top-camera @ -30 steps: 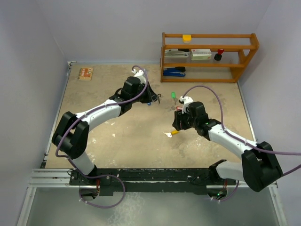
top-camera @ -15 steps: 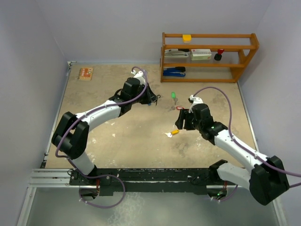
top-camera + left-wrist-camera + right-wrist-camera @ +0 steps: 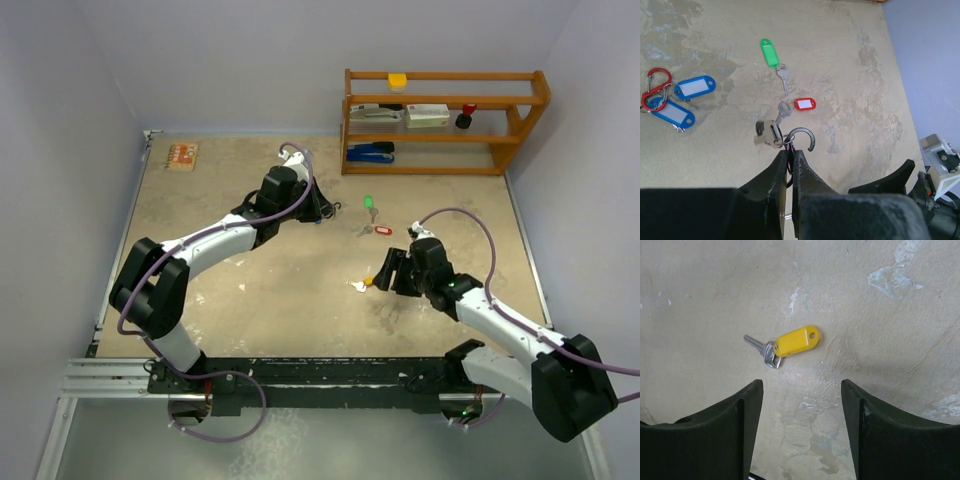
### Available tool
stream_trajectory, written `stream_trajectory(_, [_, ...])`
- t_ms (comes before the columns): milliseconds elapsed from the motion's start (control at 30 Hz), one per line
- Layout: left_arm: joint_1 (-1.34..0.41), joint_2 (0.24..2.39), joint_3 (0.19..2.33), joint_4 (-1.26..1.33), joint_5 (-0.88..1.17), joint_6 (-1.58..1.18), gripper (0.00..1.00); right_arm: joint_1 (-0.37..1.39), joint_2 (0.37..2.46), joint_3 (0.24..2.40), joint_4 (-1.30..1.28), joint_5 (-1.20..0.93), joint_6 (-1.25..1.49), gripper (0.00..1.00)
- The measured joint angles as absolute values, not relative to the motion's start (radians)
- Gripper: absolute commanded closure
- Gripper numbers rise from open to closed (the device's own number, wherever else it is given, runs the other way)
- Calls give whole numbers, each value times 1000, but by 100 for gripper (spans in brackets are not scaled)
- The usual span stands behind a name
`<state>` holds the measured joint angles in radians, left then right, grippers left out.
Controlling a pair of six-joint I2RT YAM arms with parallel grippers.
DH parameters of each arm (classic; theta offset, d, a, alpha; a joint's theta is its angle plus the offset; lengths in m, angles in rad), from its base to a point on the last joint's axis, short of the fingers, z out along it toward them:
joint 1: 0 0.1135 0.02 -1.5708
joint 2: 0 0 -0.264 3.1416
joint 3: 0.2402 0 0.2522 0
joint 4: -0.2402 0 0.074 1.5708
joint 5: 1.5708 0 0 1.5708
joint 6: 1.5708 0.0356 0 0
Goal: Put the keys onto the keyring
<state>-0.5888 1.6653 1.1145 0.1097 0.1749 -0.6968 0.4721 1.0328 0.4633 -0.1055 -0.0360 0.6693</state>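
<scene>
Left wrist view shows my left gripper (image 3: 790,154) with its two fingers pressed together on the dark keyring (image 3: 803,134), an open hook that sticks up past the tips. A small bunch of silver keys (image 3: 767,134) hangs from it at 10 o'clock of the tips. Just beyond the hook, at 12 o'clock, the red-tagged key (image 3: 804,104) lies flat on the table (image 3: 865,60). Farther along, toward 11 o'clock, lies the green-tagged key (image 3: 770,52). Well off at 10 o'clock are the blue-tagged keys (image 3: 694,86), lying beside a red clip (image 3: 655,87). At 4 o'clock, part of my right arm (image 3: 935,165) edges into the picture. On the right wrist camera, my right gripper (image 3: 801,387) has its fingers spread wide and nothing between them. The yellow-tagged key (image 3: 796,340) lies on the table at 12 o'clock ahead of the gap, touching neither finger, its metal blade pointing toward 9 o'clock. From above, that key sits just at 9 o'clock of my right gripper, and a wooden shelf (image 3: 470,75) stands at the table's far edge, around 1 o'clock.
</scene>
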Motion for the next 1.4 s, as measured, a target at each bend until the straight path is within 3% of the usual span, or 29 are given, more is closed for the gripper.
stream_trajectory(1400, [-573,1656,1098,115,185,-696,100,472,1307,419,280,-123,854,39])
